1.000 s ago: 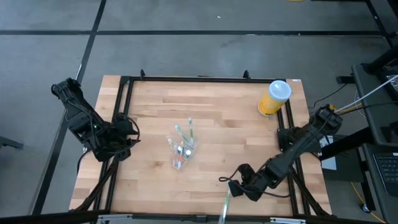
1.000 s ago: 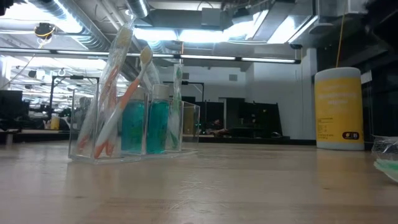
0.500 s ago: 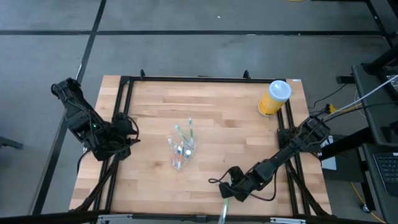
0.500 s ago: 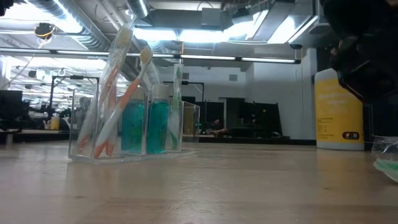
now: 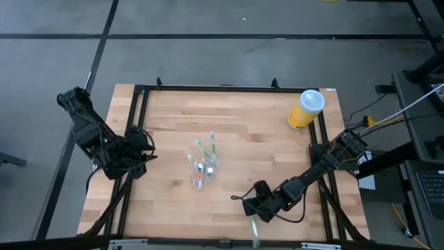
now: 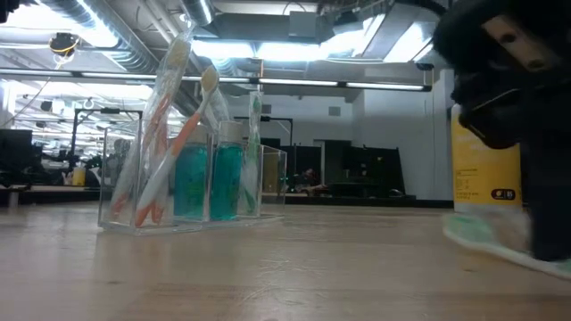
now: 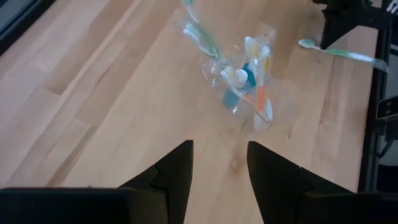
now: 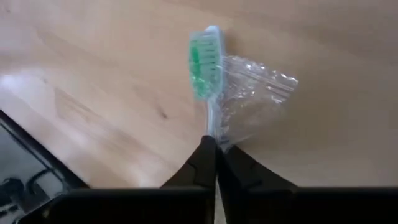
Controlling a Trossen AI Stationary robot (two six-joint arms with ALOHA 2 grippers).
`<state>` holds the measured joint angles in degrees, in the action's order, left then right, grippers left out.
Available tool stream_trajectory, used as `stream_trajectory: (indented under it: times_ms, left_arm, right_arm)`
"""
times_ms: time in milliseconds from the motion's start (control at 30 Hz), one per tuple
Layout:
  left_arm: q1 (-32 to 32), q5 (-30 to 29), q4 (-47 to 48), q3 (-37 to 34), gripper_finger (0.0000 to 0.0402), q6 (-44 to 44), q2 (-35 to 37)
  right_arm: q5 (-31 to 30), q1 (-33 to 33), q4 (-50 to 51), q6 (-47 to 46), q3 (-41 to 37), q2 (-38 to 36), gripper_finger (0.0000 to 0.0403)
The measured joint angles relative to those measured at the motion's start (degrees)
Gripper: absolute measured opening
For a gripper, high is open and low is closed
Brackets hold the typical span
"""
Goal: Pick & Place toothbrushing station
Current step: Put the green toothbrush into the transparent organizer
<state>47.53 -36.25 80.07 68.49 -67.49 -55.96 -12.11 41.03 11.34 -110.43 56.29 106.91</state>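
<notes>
One toothbrush [image 8: 206, 68] is pinched by its handle in your right gripper [image 8: 215, 149], fingers closed on it, low over the near right of the worktop [image 5: 243, 118]. A scrap of clear wrap [image 8: 252, 102] clings to its neck. The holder [image 5: 202, 165] stands mid-worktop, well apart. Risks: the thin handle may twist or slip in the narrow pinch; the wrap may snag on the holder rim; the brush head may drag on the worktop. Left gripper [image 7: 219, 163] waits at the left edge, fingers apart.
</notes>
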Motion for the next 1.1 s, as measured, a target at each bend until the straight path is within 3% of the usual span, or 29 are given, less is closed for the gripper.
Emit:
stream_trajectory:
  times_ms: [200, 367, 533, 700, 833, 933, 1100]
  left_arm:
    - [0.00, -0.13, -0.13, 0.00, 0.0148, -1.59, 0.00]
    - [0.00, -0.17, -0.15, 0.02, 0.0148, -3.20, 0.00]
    - [0.00, -0.26, -0.17, 0.02, 0.0148, -4.53, -0.01]
    - [0.00, -2.68, -0.15, 0.02, 0.0148, -4.42, -0.04]
    - [0.00, -5.82, -0.15, 0.02, 0.0148, -4.39, -0.04]
    - [0.00, -7.41, -0.15, 0.03, 0.0148, -4.68, -0.07]
    - [0.00, -9.14, -0.15, 0.04, 0.0148, -6.87, -0.18]
  right_arm:
    - [-6.20, -1.28, 0.68, 5.73, -0.20, -1.37, 0.0003]
    - [-13.68, -5.40, 1.19, 17.26, -0.21, -6.59, 0.0002]
    - [-20.83, -10.38, -1.62, 36.84, -0.17, -17.09, 0.0001]
    - [-26.53, -14.19, -6.27, 63.53, -0.03, -27.17, 0.0001]
    - [-26.16, -18.96, -8.82, 78.09, -0.02, -29.81, 0.0001]
    - [-22.20, -23.48, -12.40, 84.60, -0.02, -28.10, 0.0001]
    - [-13.62, -30.52, -27.03, 92.92, -0.06, -23.28, 0.0000]
